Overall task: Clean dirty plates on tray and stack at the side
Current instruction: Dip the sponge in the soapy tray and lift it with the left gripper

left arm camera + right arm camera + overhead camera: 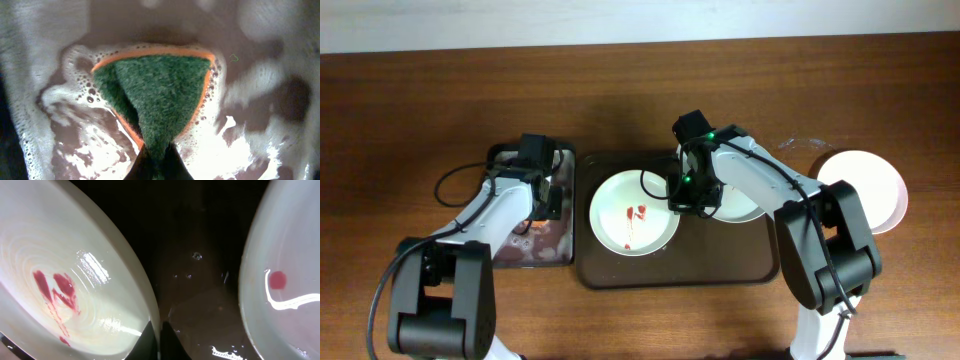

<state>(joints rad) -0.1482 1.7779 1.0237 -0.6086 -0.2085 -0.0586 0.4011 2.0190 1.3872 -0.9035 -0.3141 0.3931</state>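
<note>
A white plate with red smears [632, 214] lies on the left of the brown tray [620, 274]. My right gripper [680, 203] is shut on this plate's right rim, as the right wrist view [159, 330] shows on the plate [60, 280]. A second dirty plate [740, 205] lies to its right on the tray, and shows in the right wrist view [290, 280] with a red spot. My left gripper [535, 205] is shut on a green and orange sponge [155, 95] in a soapy basin [505, 250].
A clean white plate [870, 190] sits on the table right of the tray. The foamy basin [60, 120] stands left of the tray. Cables run beside both arms.
</note>
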